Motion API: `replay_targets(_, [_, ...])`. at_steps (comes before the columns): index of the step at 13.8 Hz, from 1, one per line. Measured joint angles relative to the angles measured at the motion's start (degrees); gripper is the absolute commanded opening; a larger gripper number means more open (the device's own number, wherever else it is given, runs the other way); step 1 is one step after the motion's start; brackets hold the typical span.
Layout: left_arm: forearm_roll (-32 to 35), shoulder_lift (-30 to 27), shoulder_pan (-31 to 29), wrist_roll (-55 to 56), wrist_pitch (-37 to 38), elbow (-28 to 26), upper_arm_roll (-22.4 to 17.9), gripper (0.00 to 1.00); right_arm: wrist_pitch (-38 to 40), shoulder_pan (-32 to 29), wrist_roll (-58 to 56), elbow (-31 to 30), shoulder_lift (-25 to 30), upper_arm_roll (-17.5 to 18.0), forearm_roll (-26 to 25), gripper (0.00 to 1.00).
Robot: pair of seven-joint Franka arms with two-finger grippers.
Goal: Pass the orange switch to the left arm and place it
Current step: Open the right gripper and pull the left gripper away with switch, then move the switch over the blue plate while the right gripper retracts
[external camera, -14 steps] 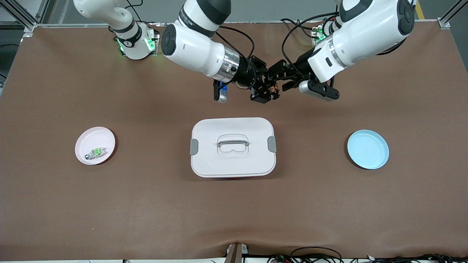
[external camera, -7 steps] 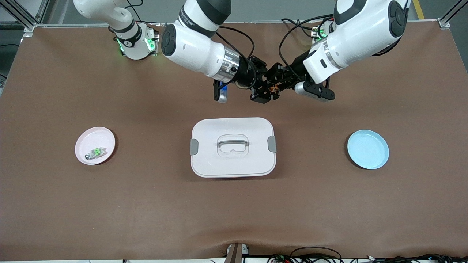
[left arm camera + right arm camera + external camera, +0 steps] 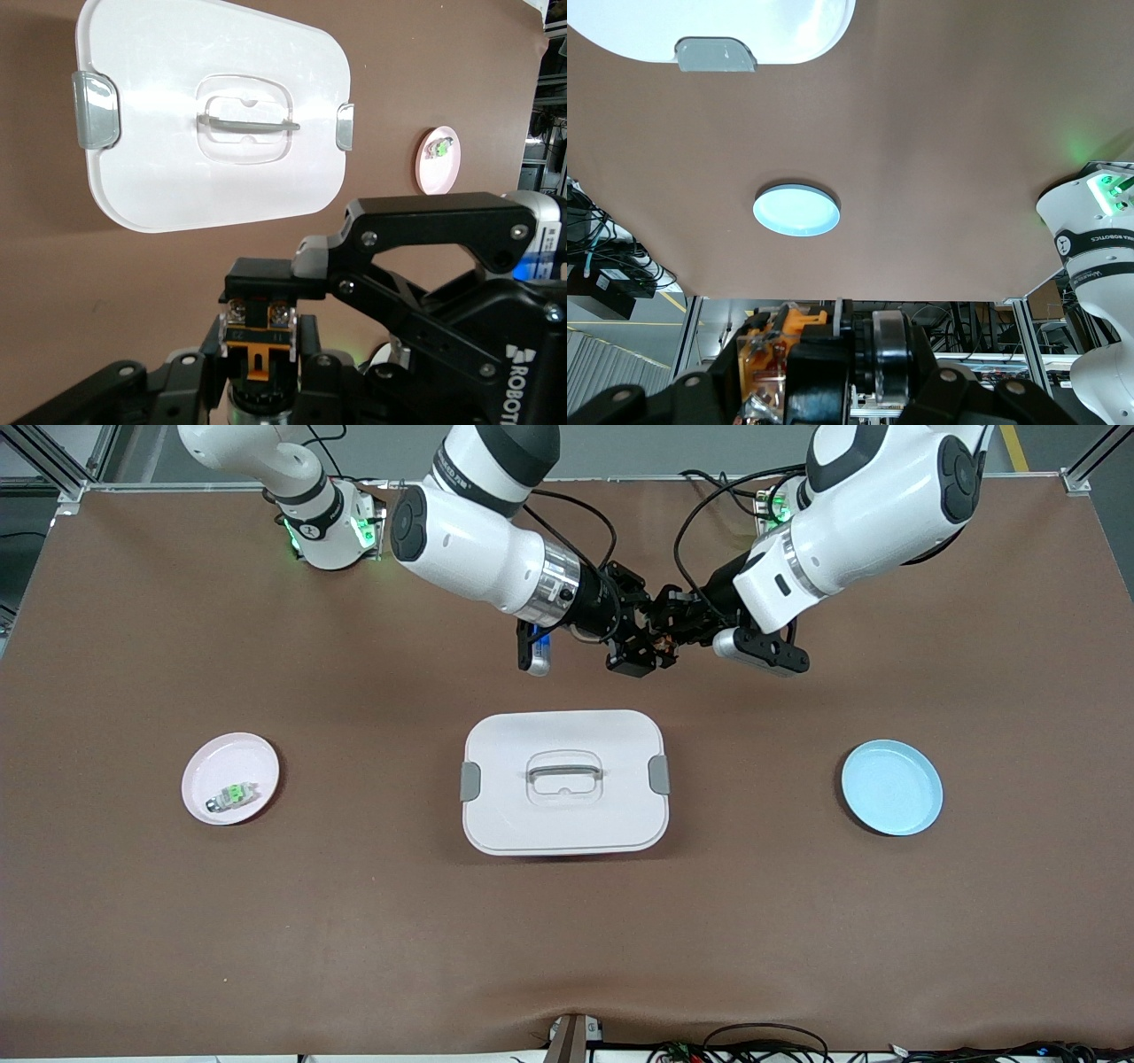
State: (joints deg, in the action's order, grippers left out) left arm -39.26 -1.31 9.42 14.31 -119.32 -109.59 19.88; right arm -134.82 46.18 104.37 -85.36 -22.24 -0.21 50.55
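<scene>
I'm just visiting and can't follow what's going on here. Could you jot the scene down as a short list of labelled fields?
Moment: handover in the air, over bare table between the box and the robots' bases
Right claw: shut on the orange switch
Left claw: shut on the same switch
Box: mid-table, lid on, untouched
Pink plate: toward the right arm's end, holds a green-topped switch
Blue plate: toward the left arm's end, nothing on it

Pink plate (image 3: pixel 230 778) with green-topped switch (image 3: pixel 232 795); bare blue plate (image 3: pixel 891 787).
</scene>
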Motion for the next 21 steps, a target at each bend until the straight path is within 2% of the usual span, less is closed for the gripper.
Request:
replay_targets(1, [0.0, 0.0, 0.0, -0.2, 0.0, 0.0, 0.0, 0.0, -0.1, 0.0, 0.0, 0.0, 0.0, 0.0, 0.0, 0.47])
replay_targets(2, [-0.1, 0.1, 0.0, -0.3, 0.0, 0.0, 0.0, 0.0, -0.1, 0.0, 0.0, 0.0, -0.1, 0.0, 0.0, 0.6])
replay_targets(3, [-0.1, 0.1, -0.1, -0.4, -0.1, 0.0, 0.0, 0.0, -0.1, 0.0, 0.0, 0.1, -0.1, 0.0, 0.0, 0.76])
replay_targets(4, [-0.1, 0.1, -0.1, -0.4, -0.1, 0.0, 0.0, 0.0, -0.2, 0.0, 0.0, 0.2, -0.2, 0.0, 0.0, 1.0])
replay_targets(8, [0.6, 0.1, -1.6, -1.0, 0.0, -0.1, -0.4, 0.0, -0.5, 0.0, 0.0, 0.6, -0.3, -0.2, 0.0, 1.0])
replay_targets(13, [7.8, 0.2, -7.2, -1.8, 0.0, -0.1, -0.8, 0.0, 1.3, -0.5, 0.0, 0.8, -0.2, -0.8, 0.0, 1.0])
replay_targets(18, [10.7, 1.1, -17.0, -11.0, 3.1, -0.1, -1.0, 0.0, 17.3, -5.8, -3.9, 2.0, 2.9, -1.4, -0.1, 1.0])
replay_targets(21, [17.5, 2.8, -21.0, -13.1, 4.3, -0.1, -1.1, 0.0, 27.4, -9.1, -6.2, 2.1, 6.9, -1.5, -3.3, 1.0])
